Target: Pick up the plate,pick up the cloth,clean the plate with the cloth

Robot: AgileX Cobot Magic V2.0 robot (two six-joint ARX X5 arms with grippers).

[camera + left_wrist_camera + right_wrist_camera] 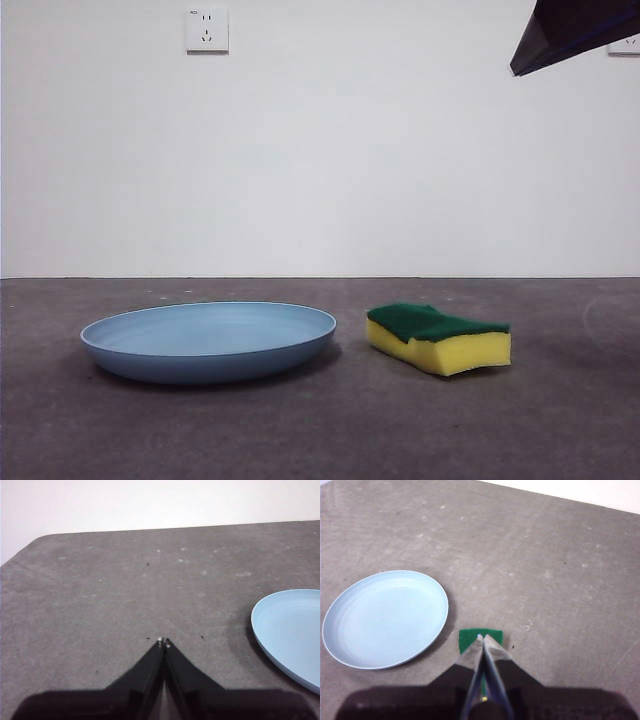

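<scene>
We see the left gripper (163,641) with its jaws pressed together, tips meeting, holding nothing, above bare grey desk (125,595). The plate (292,630) lies off to one side of it, apart from the jaws. The right gripper (482,638) also has its jaws closed to a point and empty; it hangs over the cloth (481,640), whose green top shows just behind the tips, though we cannot tell any contact.

In the front view the plate (210,340) rests flat on the desk (320,430), and the cloth (440,338) lies just beside it, green side up, a narrow gap between them. We see only a dark tip of one arm (570,30) at a top corner, high above the cloth.

Around both things the desk runs open toward the white wall (400,150), which carries a socket (207,30). The left wrist view shows a rounded desk corner, well away from the plate.
</scene>
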